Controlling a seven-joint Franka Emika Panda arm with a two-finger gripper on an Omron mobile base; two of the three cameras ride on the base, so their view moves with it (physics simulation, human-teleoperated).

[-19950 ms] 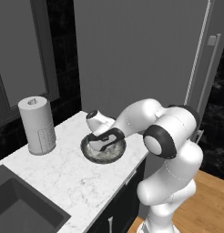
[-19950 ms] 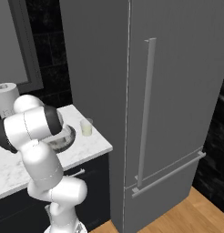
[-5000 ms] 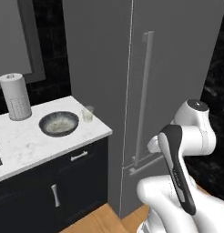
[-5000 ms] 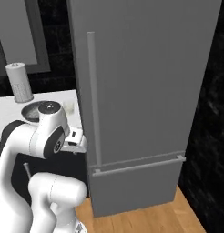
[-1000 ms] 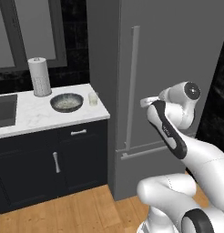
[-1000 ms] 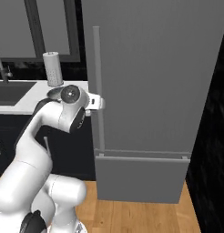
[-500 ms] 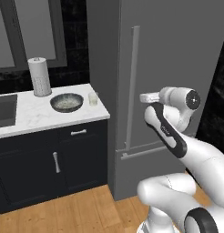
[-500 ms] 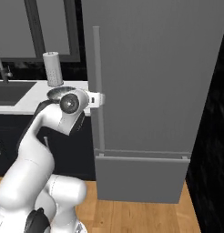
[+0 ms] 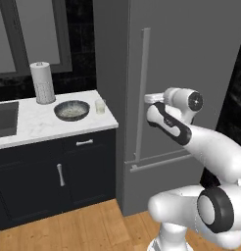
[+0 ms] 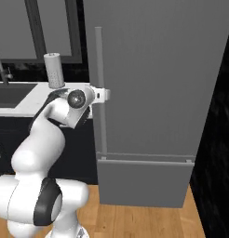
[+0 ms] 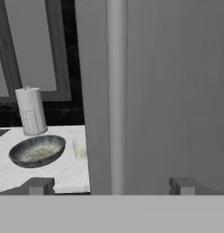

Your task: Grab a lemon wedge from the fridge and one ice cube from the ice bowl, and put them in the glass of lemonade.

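Observation:
The fridge (image 9: 191,49) stands shut, so the lemon wedge is hidden. My gripper (image 9: 147,98) is open at the door's long vertical bar handle (image 9: 143,73), about mid-height. In the hand view the handle (image 11: 116,91) runs straight up between my two fingertips (image 11: 37,186), which stand wide apart on either side of it, with nothing gripped. From the right base view the gripper (image 10: 105,95) sits right against the handle (image 10: 99,60). The ice bowl (image 9: 72,110) and the glass of lemonade (image 9: 100,106) stand on the counter left of the fridge, also seen as bowl (image 11: 37,150) and glass (image 11: 80,149).
A white paper-towel roll (image 9: 42,82) stands behind the bowl on the marble counter (image 9: 39,128). Dark drawer cabinets (image 9: 68,166) sit below it. A sink (image 10: 14,93) lies at the far left. Wooden floor (image 9: 83,230) spreads in front of the fridge.
The hand has moved a little left and up to the fridge handle, so its fingers now stand around the bar. The jaws stayed open. Much earlier the base drove over from the counter.

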